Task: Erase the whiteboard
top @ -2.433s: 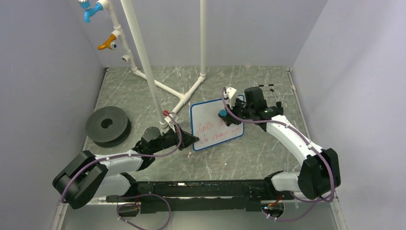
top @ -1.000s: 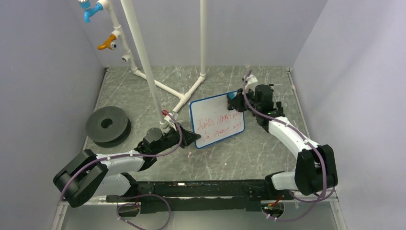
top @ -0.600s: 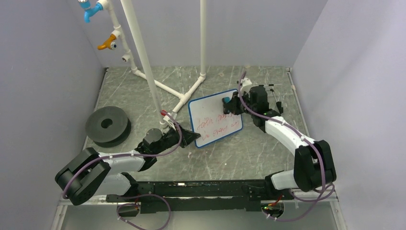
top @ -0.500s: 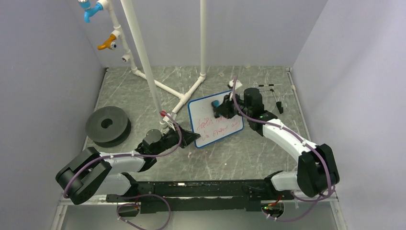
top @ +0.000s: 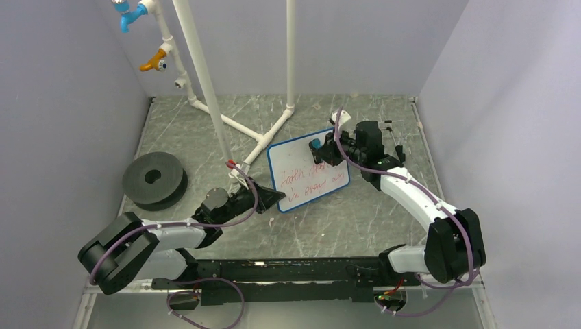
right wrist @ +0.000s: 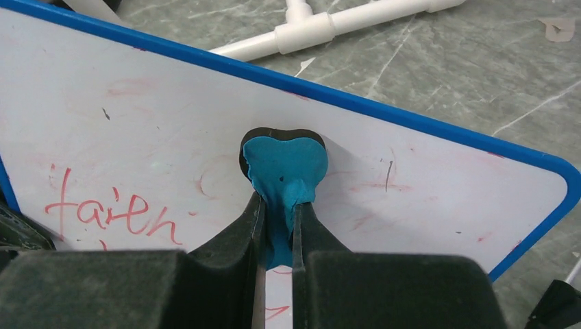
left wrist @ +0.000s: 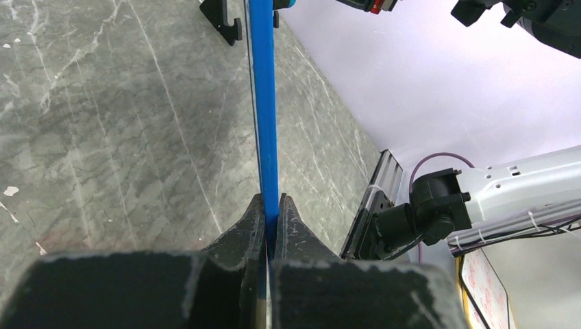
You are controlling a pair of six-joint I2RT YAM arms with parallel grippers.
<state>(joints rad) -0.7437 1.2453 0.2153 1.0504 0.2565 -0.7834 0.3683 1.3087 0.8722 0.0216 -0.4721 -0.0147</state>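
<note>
The whiteboard (top: 301, 179) has a blue rim and red handwriting on its lower half; its upper half shows only faint pink smears (right wrist: 137, 89). My left gripper (top: 275, 199) is shut on the board's near left edge, and the rim (left wrist: 264, 103) runs straight out from between the fingers (left wrist: 255, 216). My right gripper (top: 326, 150) is shut on a teal eraser (right wrist: 284, 168) with a black pad. The pad is pressed against the board's upper middle (top: 316, 144). In the right wrist view the red writing (right wrist: 113, 209) lies to the lower left of the eraser.
A white pipe frame (top: 236, 127) stands on the table behind and left of the board, with blue and orange taps (top: 154, 63) up high. A black foam ring (top: 154, 179) lies at the left. A thin black wire stand (top: 390, 133) is behind my right wrist. Walls close in on both sides.
My right gripper swept the eraser from the board's upper right corner leftward along the top, then back a little to the right. The upper writing has faded. The board shifted slightly; the left grip is unchanged.
</note>
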